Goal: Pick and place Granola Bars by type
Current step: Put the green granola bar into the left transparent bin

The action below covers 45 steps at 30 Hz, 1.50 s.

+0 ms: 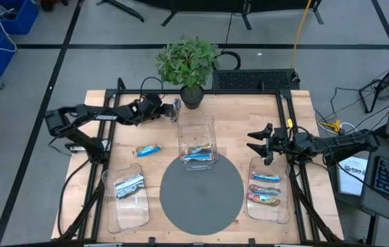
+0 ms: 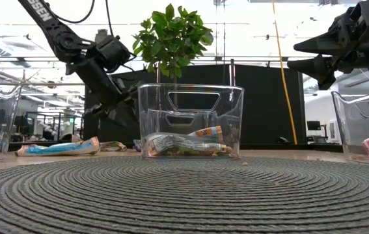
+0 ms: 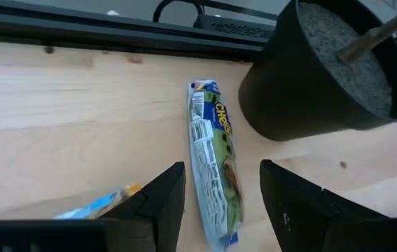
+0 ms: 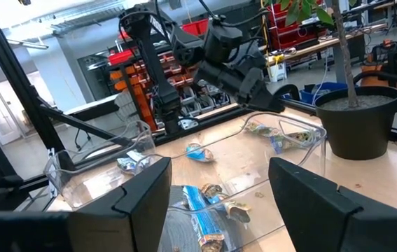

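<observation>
The wooden table carries a round grey mat at its near middle. At the far edge stands a potted plant in a dark pot.

Three clear trays sit around the mat. The centre tray, on the mat's far edge, holds blue-wrapped bars. The left tray holds silver-white bars. The right tray holds a blue bar and red ones.

The left claw hovers at the far side, left of the pot, its fingers partly spread and empty. A loose granola bar lies on the table straight ahead of them, just beside the pot, which crowds it on the right. Another blue bar lies loose between the left and centre trays.

The right claw hangs above the far end of the right tray, spread wide and holding nothing.
</observation>
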{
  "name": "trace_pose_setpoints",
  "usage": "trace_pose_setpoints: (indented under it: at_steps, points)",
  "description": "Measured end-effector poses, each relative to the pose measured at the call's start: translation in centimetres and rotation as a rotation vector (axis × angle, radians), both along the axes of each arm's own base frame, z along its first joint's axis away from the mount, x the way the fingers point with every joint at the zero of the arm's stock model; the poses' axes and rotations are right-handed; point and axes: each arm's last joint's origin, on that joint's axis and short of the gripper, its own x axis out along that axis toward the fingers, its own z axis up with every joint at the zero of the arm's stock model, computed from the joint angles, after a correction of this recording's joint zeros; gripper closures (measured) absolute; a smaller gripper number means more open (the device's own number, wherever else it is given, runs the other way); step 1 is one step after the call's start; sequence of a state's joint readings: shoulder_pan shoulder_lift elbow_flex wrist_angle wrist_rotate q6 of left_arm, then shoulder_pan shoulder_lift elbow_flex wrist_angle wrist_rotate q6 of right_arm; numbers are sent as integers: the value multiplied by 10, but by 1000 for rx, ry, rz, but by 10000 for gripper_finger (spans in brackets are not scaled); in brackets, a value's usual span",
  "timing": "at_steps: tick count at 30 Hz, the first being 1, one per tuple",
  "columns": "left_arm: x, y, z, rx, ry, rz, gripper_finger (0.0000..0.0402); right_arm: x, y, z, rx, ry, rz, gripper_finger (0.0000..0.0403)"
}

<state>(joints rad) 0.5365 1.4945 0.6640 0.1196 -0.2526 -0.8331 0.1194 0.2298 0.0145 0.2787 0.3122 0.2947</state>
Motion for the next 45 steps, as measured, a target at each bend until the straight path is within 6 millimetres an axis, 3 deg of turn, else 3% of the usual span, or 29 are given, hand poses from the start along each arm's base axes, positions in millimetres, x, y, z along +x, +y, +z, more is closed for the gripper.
trace_pose_setpoints:
  at_steps: [8,13,26,45]
  points:
    - [10,5,-11,7,32,-107,215,0,0,0,0,0,0,170]
    - [11,13,-5,22,2,-126,212,0,0,0,0,1,1,170]
    - [6,18,-7,-26,-10,-115,108,0,0,0,0,1,0,170]
    - [10,20,-19,-36,5,-114,138,0,0,0,0,0,0,170]
